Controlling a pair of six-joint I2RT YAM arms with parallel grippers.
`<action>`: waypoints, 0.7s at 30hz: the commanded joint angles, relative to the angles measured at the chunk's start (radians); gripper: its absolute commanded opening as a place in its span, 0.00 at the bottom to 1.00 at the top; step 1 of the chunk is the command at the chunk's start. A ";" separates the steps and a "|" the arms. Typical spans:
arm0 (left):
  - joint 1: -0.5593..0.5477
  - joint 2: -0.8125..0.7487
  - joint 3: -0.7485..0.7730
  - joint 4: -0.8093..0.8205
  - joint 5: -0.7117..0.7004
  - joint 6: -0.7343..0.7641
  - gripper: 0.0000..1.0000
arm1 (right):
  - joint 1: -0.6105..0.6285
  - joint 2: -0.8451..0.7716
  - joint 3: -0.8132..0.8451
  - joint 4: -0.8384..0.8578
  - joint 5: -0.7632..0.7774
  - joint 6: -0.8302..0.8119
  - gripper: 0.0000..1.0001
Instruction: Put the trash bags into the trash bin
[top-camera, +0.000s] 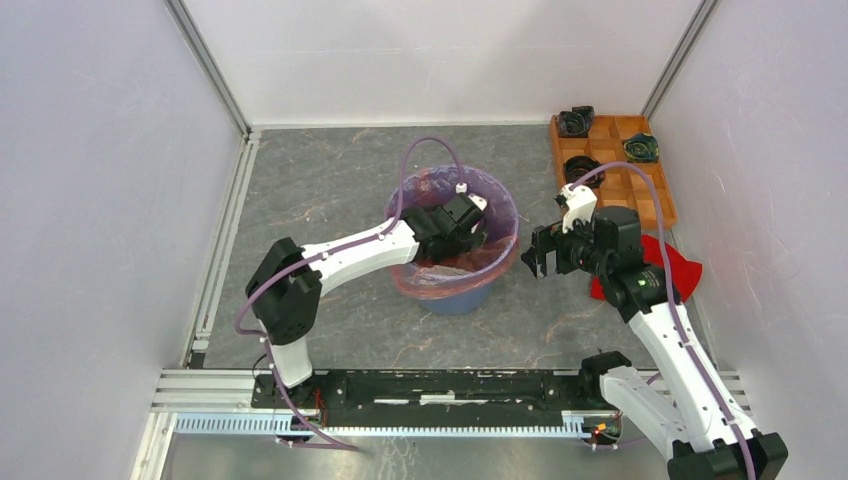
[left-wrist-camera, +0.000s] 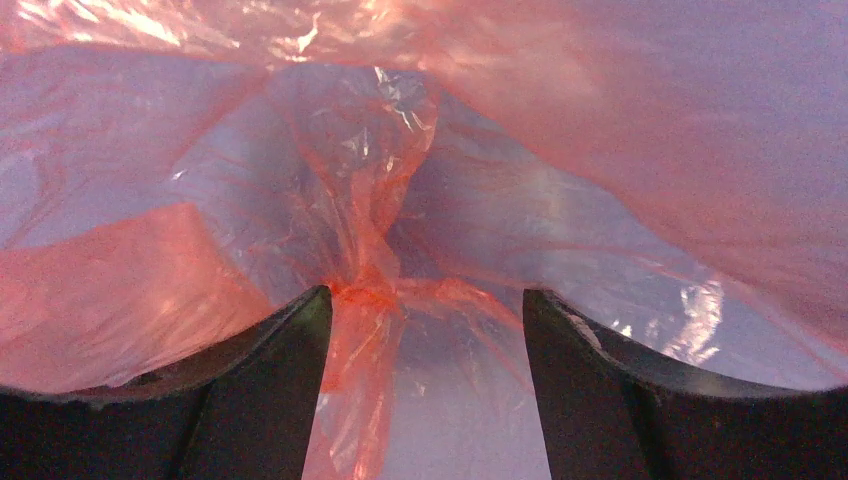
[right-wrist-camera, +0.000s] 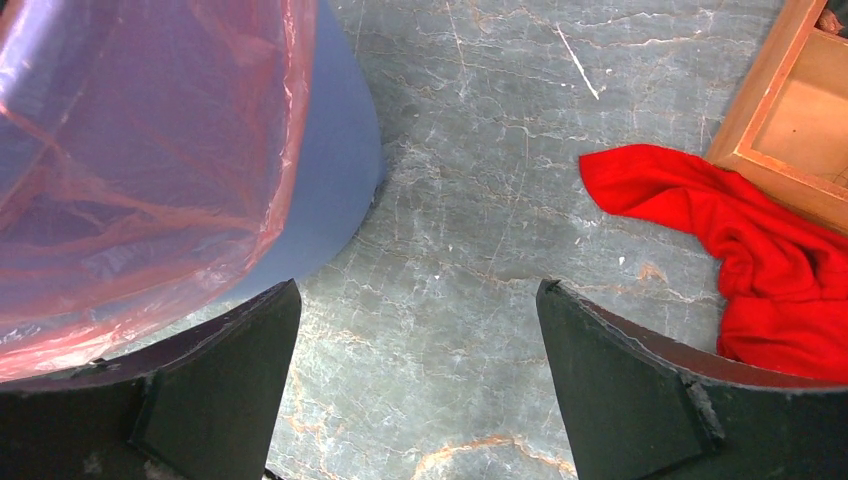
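Note:
The translucent red-pink trash bag (top-camera: 503, 203) lines the round blue trash bin (top-camera: 460, 298), its film draped over the rim. My left gripper (top-camera: 480, 235) reaches down inside the bin. In the left wrist view the left gripper (left-wrist-camera: 425, 310) is open, with crinkled bag film (left-wrist-camera: 360, 200) all around and a twisted strand beside the left finger (left-wrist-camera: 270, 380). My right gripper (top-camera: 537, 255) is open and empty just right of the bin. The right wrist view shows the right gripper (right-wrist-camera: 418, 300) over bare table, with the bin (right-wrist-camera: 330, 150) and bag (right-wrist-camera: 130, 150) at left.
An orange compartmented tray (top-camera: 556, 140) with several dark objects stands at the back right, also seen in the right wrist view (right-wrist-camera: 770, 100). An opaque red cloth (top-camera: 672, 262) lies by the right arm, and shows in the right wrist view (right-wrist-camera: 760, 240). White walls enclose the table.

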 joint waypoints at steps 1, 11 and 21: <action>0.029 -0.001 -0.048 0.117 0.016 -0.029 0.77 | 0.003 0.004 -0.001 0.043 -0.012 -0.010 0.95; 0.075 0.041 -0.156 0.203 0.103 -0.030 0.80 | 0.003 0.007 -0.039 0.060 -0.019 0.001 0.95; 0.077 -0.021 -0.104 0.156 0.125 -0.022 0.83 | 0.002 0.004 -0.040 0.052 -0.011 0.006 0.95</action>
